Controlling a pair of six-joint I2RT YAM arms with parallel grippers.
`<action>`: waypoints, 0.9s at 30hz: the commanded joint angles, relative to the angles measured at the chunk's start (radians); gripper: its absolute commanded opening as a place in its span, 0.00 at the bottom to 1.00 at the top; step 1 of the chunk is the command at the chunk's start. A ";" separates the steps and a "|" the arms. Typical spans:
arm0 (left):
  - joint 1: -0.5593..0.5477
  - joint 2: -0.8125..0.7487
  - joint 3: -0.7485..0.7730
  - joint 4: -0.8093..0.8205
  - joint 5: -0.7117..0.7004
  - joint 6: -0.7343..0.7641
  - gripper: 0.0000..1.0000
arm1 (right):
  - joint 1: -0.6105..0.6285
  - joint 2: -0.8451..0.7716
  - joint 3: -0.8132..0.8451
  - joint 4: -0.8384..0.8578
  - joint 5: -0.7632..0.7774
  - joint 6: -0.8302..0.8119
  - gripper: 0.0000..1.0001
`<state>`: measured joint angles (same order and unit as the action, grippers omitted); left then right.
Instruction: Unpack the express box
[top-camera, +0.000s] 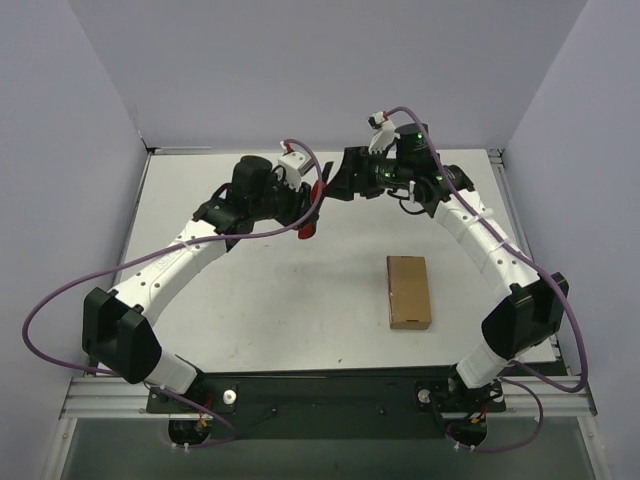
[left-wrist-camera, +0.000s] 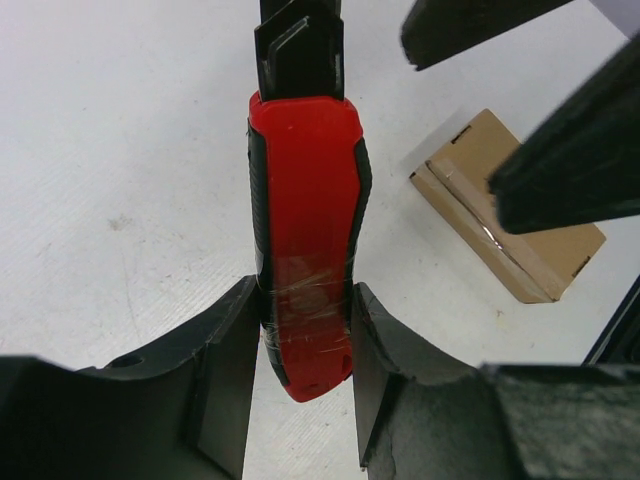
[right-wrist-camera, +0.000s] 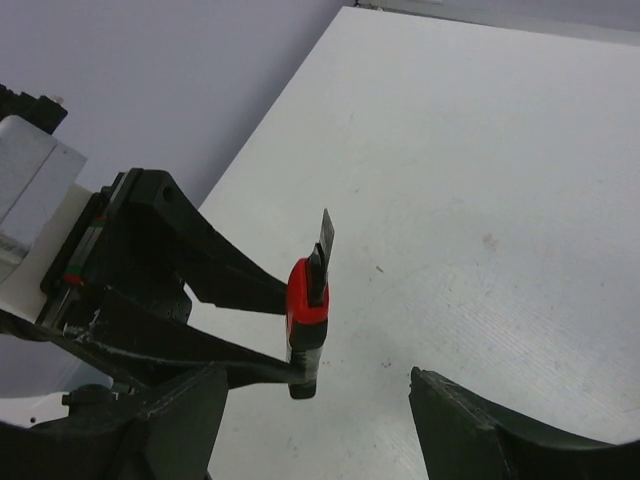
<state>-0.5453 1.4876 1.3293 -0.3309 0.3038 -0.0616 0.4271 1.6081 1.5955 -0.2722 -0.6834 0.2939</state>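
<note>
- The left gripper (top-camera: 303, 208) is clamping a red-and-black utility knife (top-camera: 312, 205). Its two fingers (left-wrist-camera: 225, 375) are squeezing the rear end of the handle from either side, so the jaws are standing only as far apart as the handle is thick.
- Seen from the left wrist, the utility knife (left-wrist-camera: 305, 200) is running straight out ahead of the left gripper (left-wrist-camera: 305, 345), with its black nose (left-wrist-camera: 300, 50) pointing away from the wrist. A patch of clear tape (left-wrist-camera: 300, 290) is shining on the handle just where the fingers are gripping.
- The right gripper (top-camera: 336, 182) is hanging just beyond the knife's far end, facing the left gripper. Its jaws are spreading wide and nothing is caught between them.
- Through the right wrist camera, the utility knife (right-wrist-camera: 306, 315) is standing upright just ahead of the right gripper (right-wrist-camera: 318, 388), with a thin blade (right-wrist-camera: 325, 235) sticking up out of its top. The left gripper's fingers (right-wrist-camera: 215, 268) are reaching in from the left to hold it.
- The knife appears to be hanging clear of the white table (top-camera: 250, 290).
- The express box (top-camera: 409, 291) is lying flat on the table with its flaps folded shut. It is sitting well apart from both grippers, back toward the arm bases and off to the right gripper's outer side.
- From the left wrist, the express box (left-wrist-camera: 545, 262) is showing beyond and to the right of the knife, partly hidden behind one of the right gripper's fingers (left-wrist-camera: 575, 165).
</note>
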 joint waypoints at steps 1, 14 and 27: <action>-0.005 -0.038 0.031 0.073 0.076 -0.044 0.00 | 0.027 -0.007 -0.037 0.169 0.018 0.054 0.72; -0.007 -0.058 0.021 0.090 0.118 -0.060 0.00 | 0.055 0.059 -0.031 0.182 0.018 0.067 0.49; 0.083 -0.101 -0.036 0.192 0.421 -0.013 0.78 | -0.145 0.027 0.033 0.312 -0.283 0.116 0.00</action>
<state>-0.5201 1.4666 1.3197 -0.2996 0.4988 -0.0856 0.3897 1.6817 1.5562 -0.0849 -0.8150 0.3775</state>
